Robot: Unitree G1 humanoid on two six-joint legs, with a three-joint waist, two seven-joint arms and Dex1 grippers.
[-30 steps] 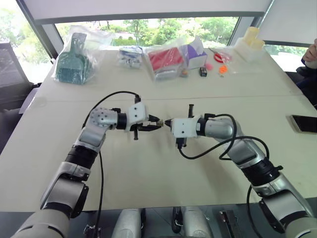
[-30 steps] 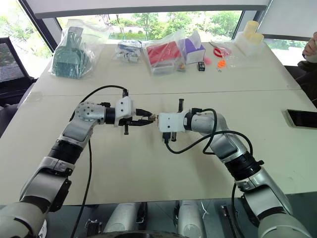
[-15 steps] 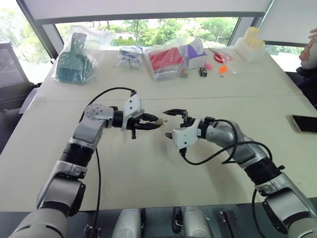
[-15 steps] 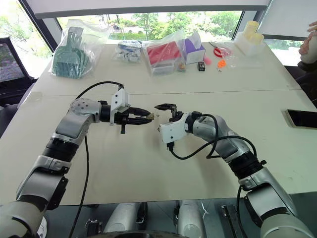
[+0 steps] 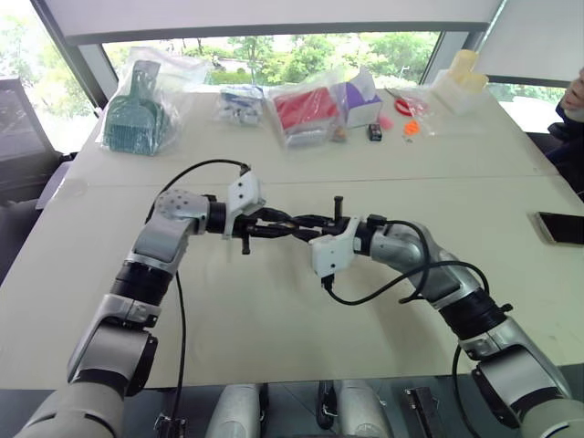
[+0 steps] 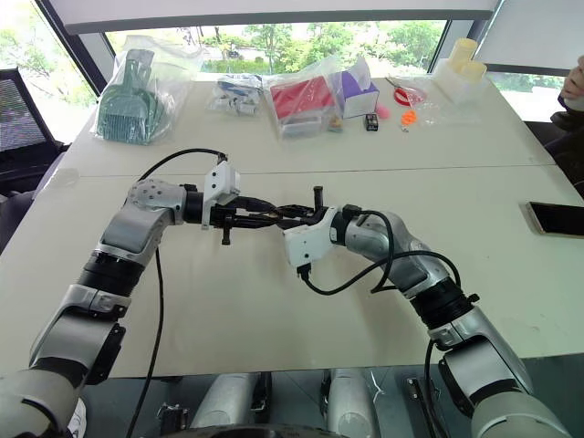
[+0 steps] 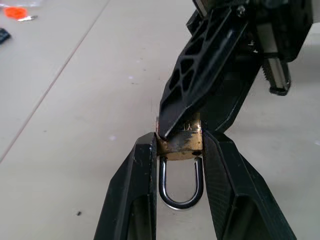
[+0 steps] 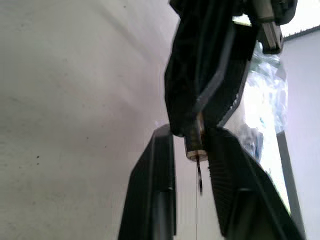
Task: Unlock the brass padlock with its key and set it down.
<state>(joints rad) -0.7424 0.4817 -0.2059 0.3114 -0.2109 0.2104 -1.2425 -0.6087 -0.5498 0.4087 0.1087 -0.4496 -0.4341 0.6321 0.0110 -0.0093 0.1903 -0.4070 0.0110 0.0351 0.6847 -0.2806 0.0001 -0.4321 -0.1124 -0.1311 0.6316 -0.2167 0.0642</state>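
Several plastic bags (image 5: 301, 109) behind, phone (image 5: 558, 226) right

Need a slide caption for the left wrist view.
Left pincer clamps the brass padlock, shackle still closed, as the right pincer meets its body.

Brass padlock (image 7: 180, 142), shackle closed, clamped between jaws above the table.

Right gripper (image 5: 294, 222) swung in from its wide-open stance apart, fingers (image 7: 200, 70) now narrowed around brass padlock (image 7: 179, 141), meeting tips of left gripper (image 5: 285, 222) clamping it
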